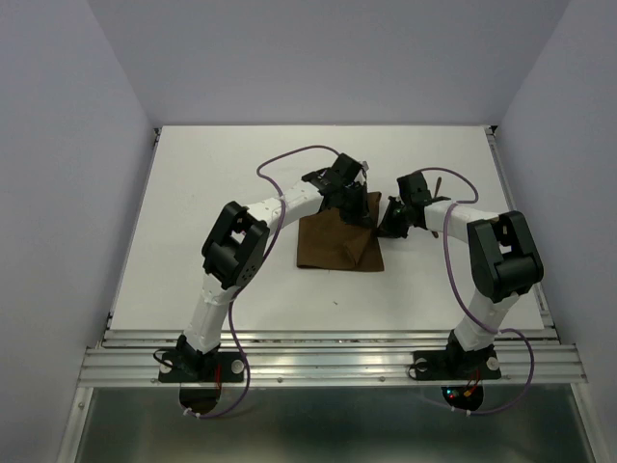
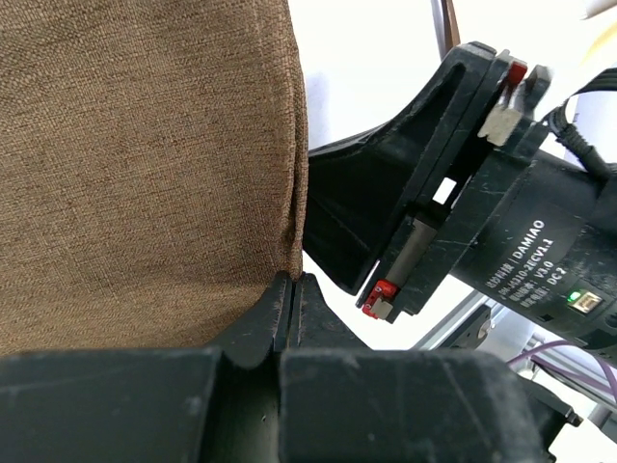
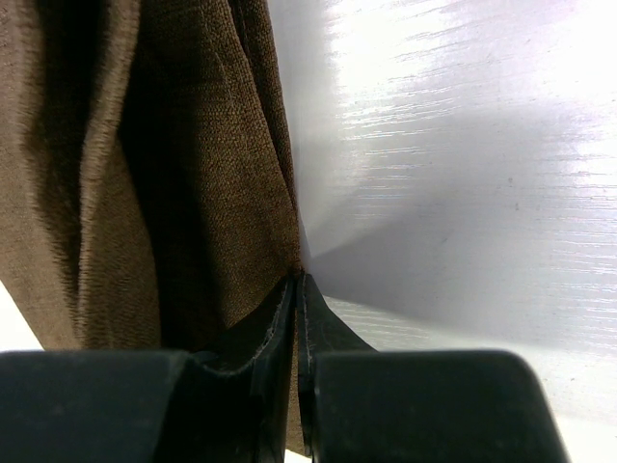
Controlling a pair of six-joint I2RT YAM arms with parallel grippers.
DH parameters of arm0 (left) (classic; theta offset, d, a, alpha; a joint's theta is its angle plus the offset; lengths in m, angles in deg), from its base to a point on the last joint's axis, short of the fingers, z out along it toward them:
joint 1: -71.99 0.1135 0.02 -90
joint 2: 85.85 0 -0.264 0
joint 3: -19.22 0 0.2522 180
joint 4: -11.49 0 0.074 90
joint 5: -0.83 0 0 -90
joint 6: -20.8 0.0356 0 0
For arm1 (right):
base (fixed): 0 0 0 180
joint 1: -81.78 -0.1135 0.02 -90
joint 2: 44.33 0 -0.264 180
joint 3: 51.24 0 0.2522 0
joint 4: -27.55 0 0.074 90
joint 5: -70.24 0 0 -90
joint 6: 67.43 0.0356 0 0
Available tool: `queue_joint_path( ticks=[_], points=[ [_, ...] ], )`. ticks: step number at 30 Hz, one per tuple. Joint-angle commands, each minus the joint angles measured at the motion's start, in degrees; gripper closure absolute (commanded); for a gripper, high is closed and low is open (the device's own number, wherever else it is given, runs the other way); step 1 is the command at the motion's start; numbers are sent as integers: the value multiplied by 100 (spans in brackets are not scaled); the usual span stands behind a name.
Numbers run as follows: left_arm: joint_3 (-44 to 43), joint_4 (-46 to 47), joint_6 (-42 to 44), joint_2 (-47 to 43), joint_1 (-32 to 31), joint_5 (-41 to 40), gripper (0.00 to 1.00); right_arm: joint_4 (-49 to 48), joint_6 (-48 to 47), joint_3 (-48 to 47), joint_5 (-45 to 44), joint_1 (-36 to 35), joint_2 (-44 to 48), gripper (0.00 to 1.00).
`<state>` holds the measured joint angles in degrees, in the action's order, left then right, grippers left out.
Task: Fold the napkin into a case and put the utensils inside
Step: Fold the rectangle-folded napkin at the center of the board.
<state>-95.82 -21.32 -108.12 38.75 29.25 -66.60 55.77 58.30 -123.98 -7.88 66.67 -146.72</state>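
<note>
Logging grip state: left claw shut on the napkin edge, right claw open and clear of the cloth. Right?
No. The right claw is shut on the napkin too, not open and clear; the right wrist view shows it. The left claw is shut on the napkin edge, as stated.

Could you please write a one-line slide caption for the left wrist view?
Left pincer shut on the edge of the dark brown napkin, right arm close beside it.

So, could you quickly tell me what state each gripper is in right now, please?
Left gripper: closed, pinching an edge of the napkin.
Right gripper: closed, also pinching the napkin.
</note>
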Motion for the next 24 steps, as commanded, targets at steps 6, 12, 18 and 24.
queue_joint_path(
  ticks=[6, 12, 18, 24],
  points=[
    [-481, 103, -81, 12, -85, 231, 100, -92, 22, 132, -1, -71, -36, 91],
    [-411, 156, -134, 30, -112, 283, 100, -92, 49, 106, -1, -71, -36, 91],
    [-463, 191, -222, 47, -120, 275, 100, -241, 233, 273, -63, -71, 122, 91],
    [-402, 200, -274, 3, -112, 169, 100, -891, 909, 958, -107, -71, 597, 91]
  ],
)
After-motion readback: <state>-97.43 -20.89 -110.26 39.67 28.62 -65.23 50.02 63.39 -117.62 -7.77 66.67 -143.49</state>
